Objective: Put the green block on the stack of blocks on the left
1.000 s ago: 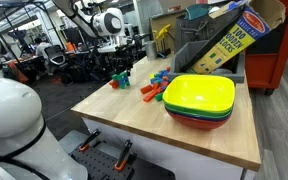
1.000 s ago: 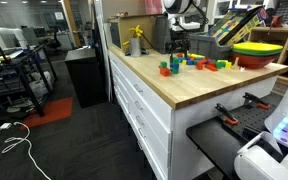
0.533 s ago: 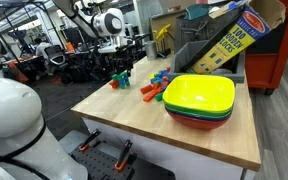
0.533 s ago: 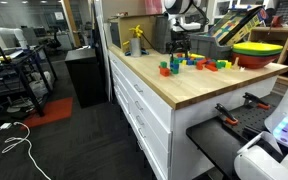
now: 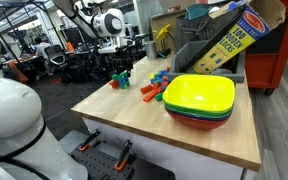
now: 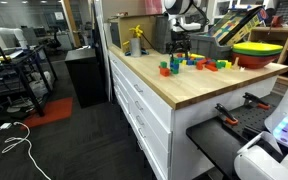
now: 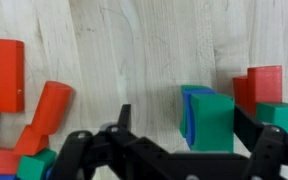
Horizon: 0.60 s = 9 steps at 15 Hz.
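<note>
In the wrist view the green block [image 7: 214,120] sits on top of a blue block [image 7: 187,115]. Red blocks [image 7: 264,85] and another green one [image 7: 286,116] are right beside them, and together they form the small stack of blocks. My gripper [image 7: 184,112] is open and straddles the green block. The right finger is close to the block and the left finger is well clear of it. In both exterior views the gripper [image 5: 119,62] [image 6: 178,48] hangs low over the stack [image 5: 118,79] [image 6: 168,68] near the table's far corner.
A loose jumble of many-coloured blocks [image 5: 156,86] [image 6: 210,65] [image 7: 34,115] lies next to the stack. Stacked bowls with a yellow-green one on top [image 5: 199,98] [image 6: 256,50] stand beyond it. A block box [image 5: 229,45] leans at the table's back.
</note>
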Motion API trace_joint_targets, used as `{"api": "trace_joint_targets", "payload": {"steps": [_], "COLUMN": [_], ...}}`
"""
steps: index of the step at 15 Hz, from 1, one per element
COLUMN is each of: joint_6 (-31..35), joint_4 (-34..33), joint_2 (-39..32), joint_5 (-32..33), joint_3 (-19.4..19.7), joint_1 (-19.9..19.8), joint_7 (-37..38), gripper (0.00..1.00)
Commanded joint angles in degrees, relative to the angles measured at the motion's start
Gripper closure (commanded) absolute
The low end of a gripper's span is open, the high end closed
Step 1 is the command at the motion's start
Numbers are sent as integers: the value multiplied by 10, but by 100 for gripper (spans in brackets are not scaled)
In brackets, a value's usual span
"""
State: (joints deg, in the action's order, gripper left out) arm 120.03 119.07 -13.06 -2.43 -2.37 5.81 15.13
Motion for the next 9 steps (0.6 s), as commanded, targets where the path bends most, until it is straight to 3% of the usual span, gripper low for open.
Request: {"api": "trace_joint_targets", "payload": {"steps": [1,9], "joint_6": [1,-9], "joint_4": [2,-21], "joint_2": [15,29], "joint_5": [-20,-63], "joint_3": [-4,-4], "joint_1": [-5,-10], "joint_7": [-7,-12], "gripper": [0,0]}}
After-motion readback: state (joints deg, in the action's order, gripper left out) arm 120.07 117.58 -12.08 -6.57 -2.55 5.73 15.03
